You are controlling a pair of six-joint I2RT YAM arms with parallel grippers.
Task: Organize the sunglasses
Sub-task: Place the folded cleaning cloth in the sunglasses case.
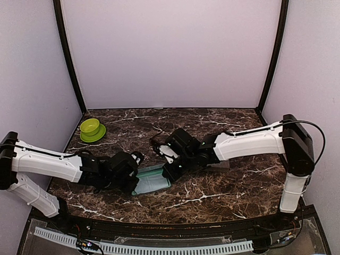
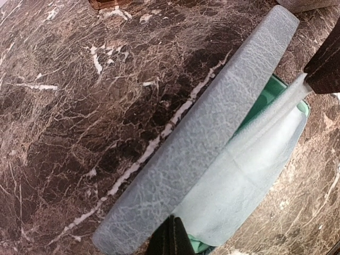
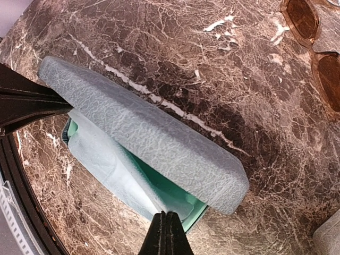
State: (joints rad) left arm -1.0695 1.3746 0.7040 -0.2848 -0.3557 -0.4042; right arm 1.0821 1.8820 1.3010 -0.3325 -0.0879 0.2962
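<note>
One pair of sunglasses [image 3: 313, 42], thick-framed with reddish-brown lenses, lies on the marble at the top right of the right wrist view, apart from both grippers. A blue-grey case [image 3: 149, 141] [image 1: 151, 180] stands open in the middle, its lid [image 2: 212, 138] raised over a green inside. A light-blue cloth [image 2: 255, 164] [image 3: 106, 159] is stretched over the open case. My right gripper [image 3: 166, 215] is shut on one corner of the cloth. My left gripper [image 2: 172, 226] is shut on the opposite corner, right beside the lid's end.
A beige case [image 1: 220, 166] lies partly hidden behind my right arm. A lime-green bowl on a matching saucer [image 1: 91, 129] stands at the back left. Grey walls close in the table on three sides, and the near edge has a raised rail.
</note>
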